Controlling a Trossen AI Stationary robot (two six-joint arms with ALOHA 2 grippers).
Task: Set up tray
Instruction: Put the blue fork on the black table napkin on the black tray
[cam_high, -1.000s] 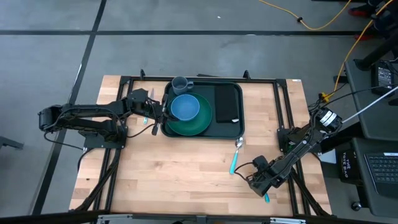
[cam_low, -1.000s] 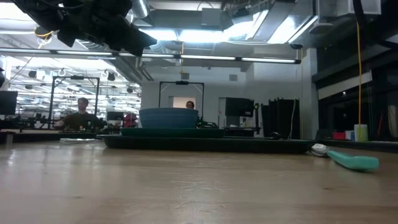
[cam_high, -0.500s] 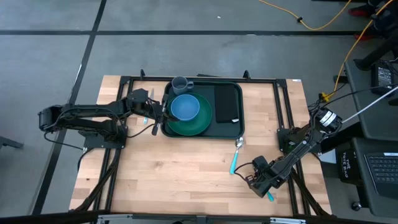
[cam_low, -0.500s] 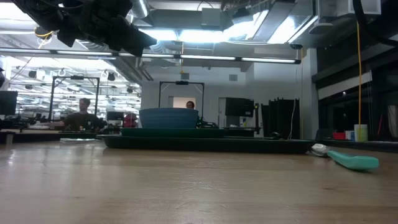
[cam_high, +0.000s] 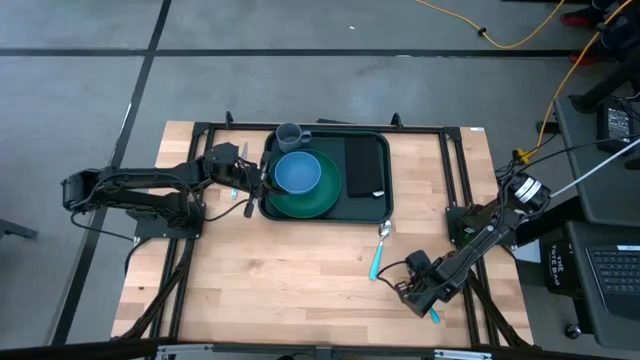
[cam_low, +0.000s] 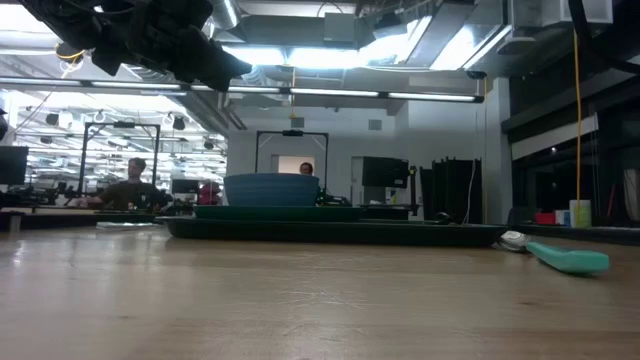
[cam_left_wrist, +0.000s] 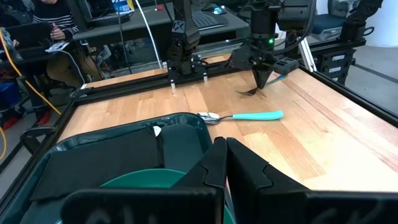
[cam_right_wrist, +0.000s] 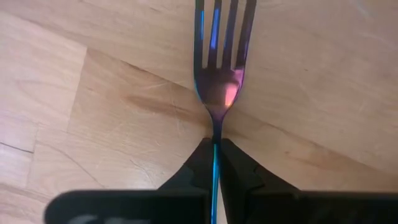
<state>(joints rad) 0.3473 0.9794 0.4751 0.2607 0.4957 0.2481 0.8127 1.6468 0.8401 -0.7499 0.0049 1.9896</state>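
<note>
The dark green tray (cam_high: 375, 205) lies at the table's far middle. On it are a round green plate (cam_high: 325, 195) with a blue bowl (cam_high: 297, 172), a grey cup (cam_high: 290, 135) and a black napkin (cam_high: 366, 165). My left gripper (cam_left_wrist: 224, 155) hovers shut at the tray's left edge. Near the table's front right, my right gripper (cam_right_wrist: 215, 149) points down, shut on a fork (cam_right_wrist: 221, 56) with shiny tines and a teal handle (cam_high: 432, 316). A teal-handled spoon (cam_high: 379, 252) lies flat on the wood between tray and right gripper. My right gripper pinches the fork's thin neck (cam_right_wrist: 216, 127), just behind the tines, between its two fingers. The fingers come from above, pointing down, one on each side of the neck. The fork lies flat and its tines look to be on the wood.
Black frame rails (cam_high: 455, 160) run along the table's left, right and far sides. Bare wood (cam_high: 280, 280) fills the near half of the table. People sit at desks (cam_low: 130, 185) in the room beyond the far edge.
</note>
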